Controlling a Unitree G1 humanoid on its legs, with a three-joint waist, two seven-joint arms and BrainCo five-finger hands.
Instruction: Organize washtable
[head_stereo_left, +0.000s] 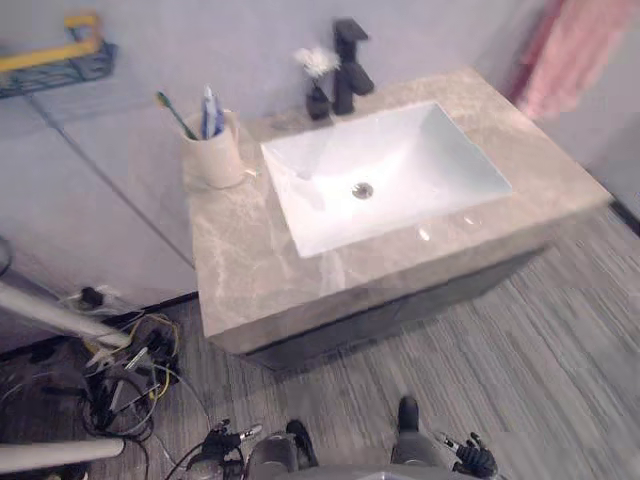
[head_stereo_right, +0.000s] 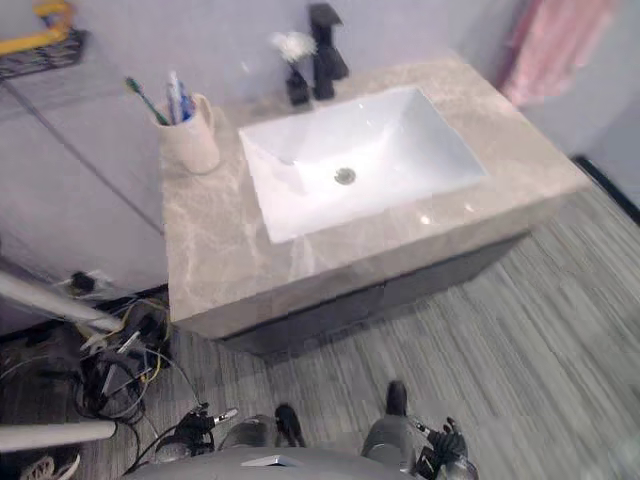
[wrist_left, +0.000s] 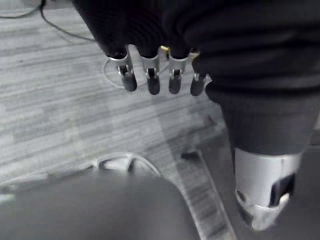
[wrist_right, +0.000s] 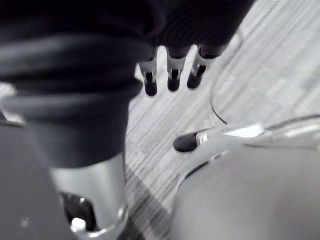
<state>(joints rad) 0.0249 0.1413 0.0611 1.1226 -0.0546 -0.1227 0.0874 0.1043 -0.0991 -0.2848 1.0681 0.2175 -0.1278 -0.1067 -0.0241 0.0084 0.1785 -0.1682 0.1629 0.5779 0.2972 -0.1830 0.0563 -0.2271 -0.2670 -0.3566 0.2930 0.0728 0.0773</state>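
While both arms hang low, I see the left hand (head_stereo_left: 226, 440) and the right hand (head_stereo_left: 472, 456) down by the striped grey floor (wrist_left: 50, 105), each holding nothing. In the left wrist view the fingers (wrist_left: 151, 80) hang side by side, loosely straight, with small gaps between them, touching nothing; only floor lies past their tips. In the right wrist view the fingers (wrist_right: 173, 77) hang the same way, relaxed and slightly apart, with the thumb (wrist_right: 189, 142) set off to one side, also touching nothing.

Well ahead of both sets of fingertips stands the washtable (head_stereo_left: 250, 270), far out of their reach. Its white basin (head_stereo_left: 400, 150) sits out beyond the right fingers. Out beyond the left fingers, on the counter's rear corner, stands a cream cup (head_stereo_left: 215, 155) holding a green toothbrush (head_stereo_left: 172, 112) and a blue-and-white tube (head_stereo_left: 210, 112); its print is too small to read. Behind the basin stand a black faucet (head_stereo_left: 350, 65) and, just beside it, a small dark vase (head_stereo_left: 318, 102) with a white flower. A pink towel (head_stereo_left: 575, 50) is cut off by the frame edge, as is a wall shelf (head_stereo_left: 50, 65) whose contents I cannot make out.
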